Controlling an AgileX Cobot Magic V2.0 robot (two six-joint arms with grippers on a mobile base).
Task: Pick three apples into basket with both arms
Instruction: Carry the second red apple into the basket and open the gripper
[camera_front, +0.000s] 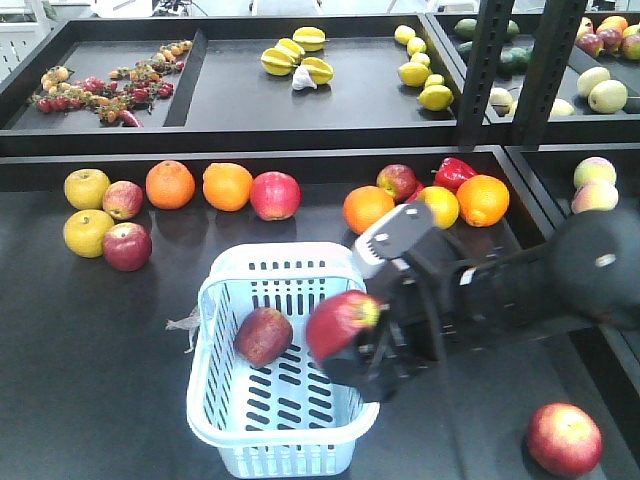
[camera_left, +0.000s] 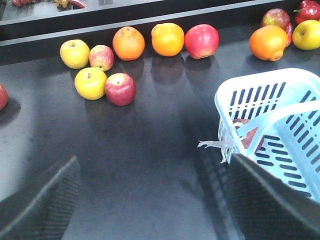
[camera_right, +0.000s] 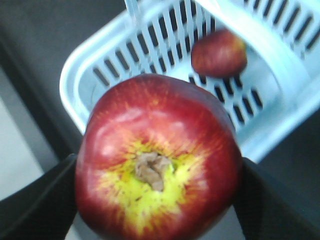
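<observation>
The pale blue basket stands at the front middle of the dark table, with one dark red apple lying inside. My right gripper is shut on a second red apple, holding it over the basket's right rim. In the right wrist view this apple fills the space between the black fingers, above the basket and the apple inside. Another red apple lies on the table at front right. My left gripper hangs open and empty over bare table, left of the basket.
A row of fruit lies along the table's back edge: yellow apples, oranges, red apples and a red pepper. A red apple sits at left. A raised shelf with yellow fruit and a black post stand behind.
</observation>
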